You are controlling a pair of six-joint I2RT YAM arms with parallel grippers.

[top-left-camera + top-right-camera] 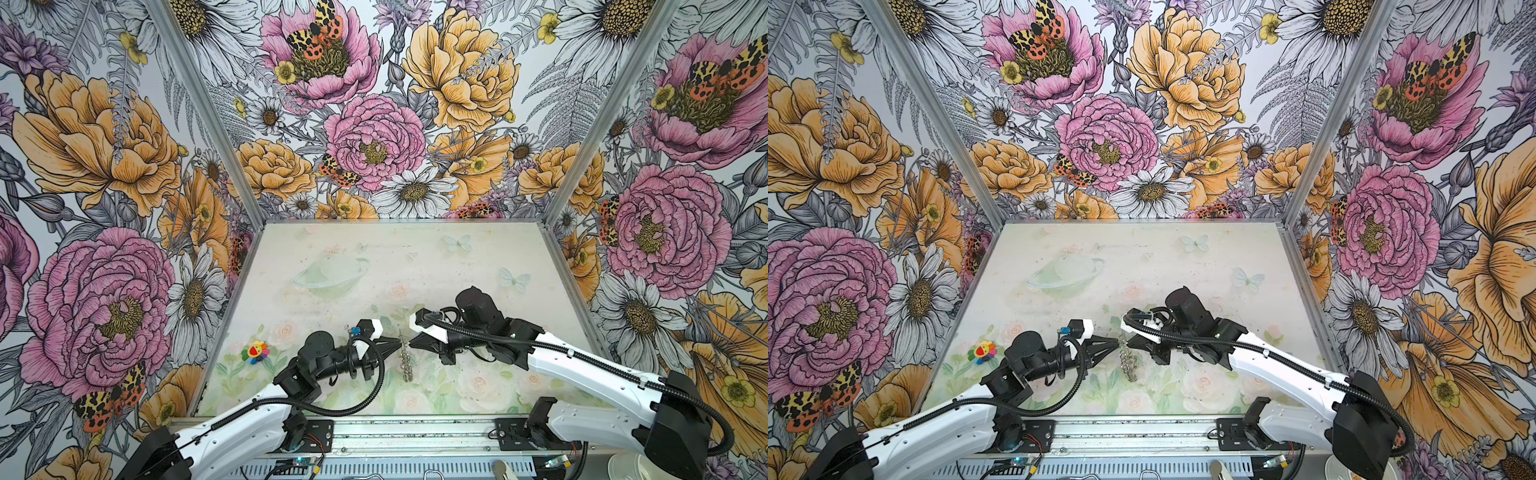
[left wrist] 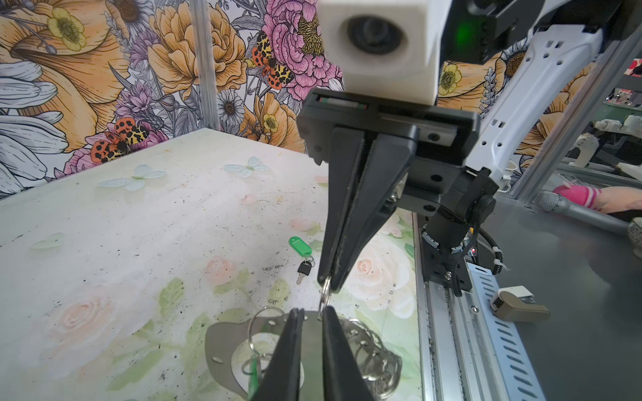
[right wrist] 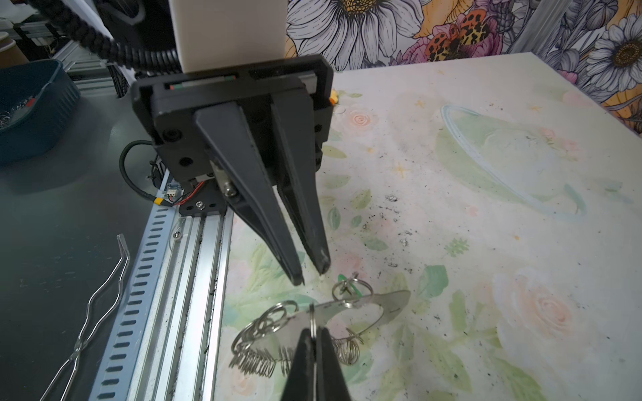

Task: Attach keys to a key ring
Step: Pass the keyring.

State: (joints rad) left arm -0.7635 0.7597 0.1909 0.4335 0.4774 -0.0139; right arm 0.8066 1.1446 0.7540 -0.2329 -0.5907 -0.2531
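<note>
Both arms are meeting nose to nose over the near middle of the table (image 1: 374, 257). The right gripper (image 2: 329, 283) is pinching one wire ring (image 2: 324, 295) at the rim of the key ring (image 3: 389, 300), jaws pressed together on the wire, so the grey plate is hanging below the fingertips. In both top views it is showing edge-on, a thin strip dangling between the two grippers; whether its lower end is touching the table I cannot tell. Holding it by a single ring is likely meant to lift that ring clear of its neighbours and present it for threading. The left gripper (image 3: 310, 276) is facing it with jaws a little spread and nothing seen between the tips. In the left wrist view the plate edge and the pinched ring are lying in or just behind that gap, contact unclear. My reading: the left side is acting as a steadying or prying partner, not carrying weight. One key appears hung already, since a green tag (image 3: 342, 278) is showing at a ring on the plate. The loose key (image 2: 304, 268), joined to a second green tag (image 2: 301, 243), is lying flat on the table near the right gripper, apart from the plate and in neither grip. Judging by that, the job is about half done, and the next move is calling for an arm to fetch the loose key. Risk: the thin wire slipping out of the pinch.
</note>
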